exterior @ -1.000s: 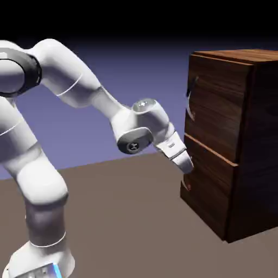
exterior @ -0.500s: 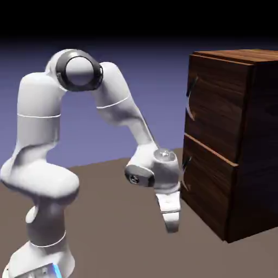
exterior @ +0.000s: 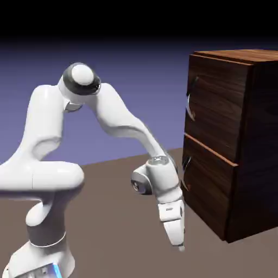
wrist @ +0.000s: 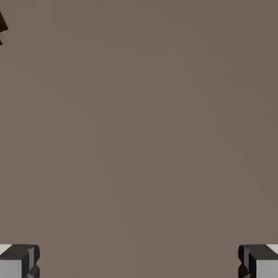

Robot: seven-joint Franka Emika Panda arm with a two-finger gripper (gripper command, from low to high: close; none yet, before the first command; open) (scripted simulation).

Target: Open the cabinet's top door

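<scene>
Plain brown table surface [wrist: 139,119] is filling almost the whole hand view, flat and even in tone. At the bottom edge, two small grey fingertips [wrist: 19,261] are showing, one in each corner (far left and far right), so the gripper [wrist: 139,263] is standing wide apart with nothing sitting between its tips. A tiny sliver of something very dark [wrist: 2,27] is poking in at the upper left edge; it is too small to identify.
</scene>
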